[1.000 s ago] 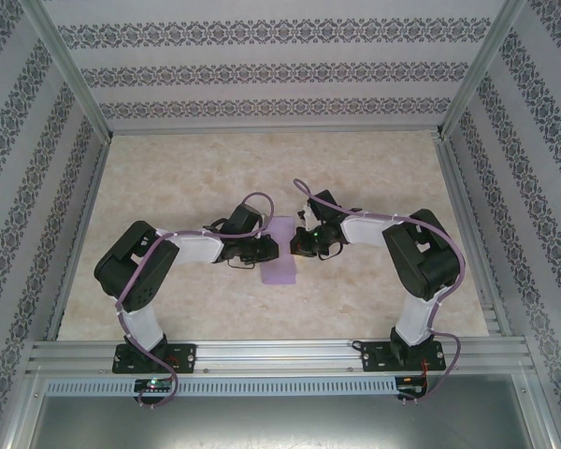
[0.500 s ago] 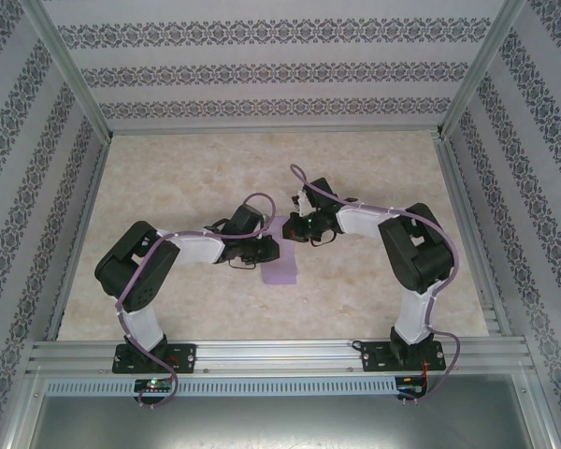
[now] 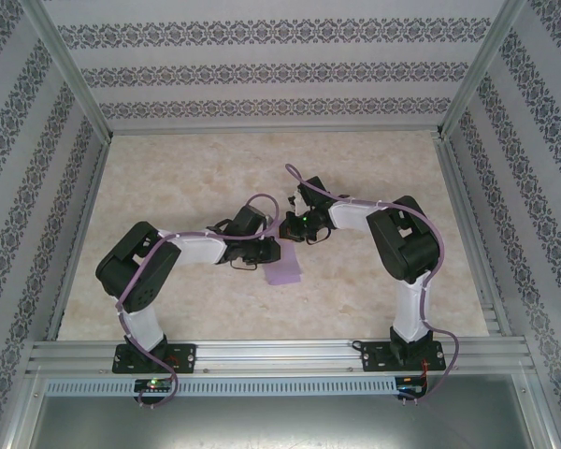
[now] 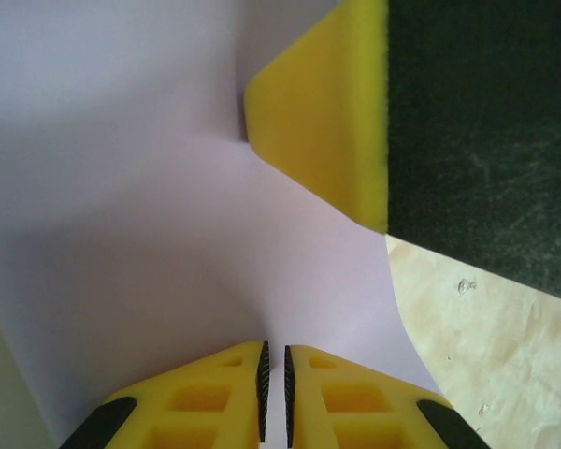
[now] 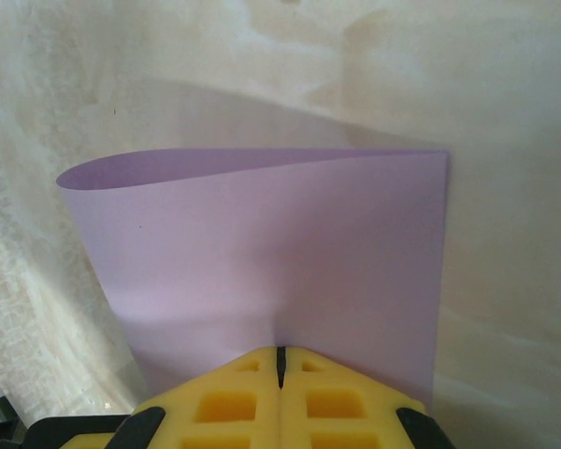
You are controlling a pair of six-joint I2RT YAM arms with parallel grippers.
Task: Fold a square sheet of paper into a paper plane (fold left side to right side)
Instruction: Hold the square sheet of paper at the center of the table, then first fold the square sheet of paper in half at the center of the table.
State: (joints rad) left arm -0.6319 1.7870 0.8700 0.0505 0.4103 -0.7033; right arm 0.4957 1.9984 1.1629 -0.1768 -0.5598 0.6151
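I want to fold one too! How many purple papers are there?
1. The purple sheet lies curled in the middle of the table, under the left gripper and pinched by the right gripper. Another could hide beneath them.

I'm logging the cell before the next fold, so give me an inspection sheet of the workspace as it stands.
Surface: beige marbled table, flat.
Job's things: square sheet of paper, lilac, curled over and held by the right gripper; not yet a plane.
Clutter: nothing seen.
Grippers: left gripper fingers nearly together, not pinching the sheet; right gripper shut on its edge.
Cables: lilac cables run along both arms, off the paper.
Surroundings: patterned walls; aluminium frame rail at the near edge.
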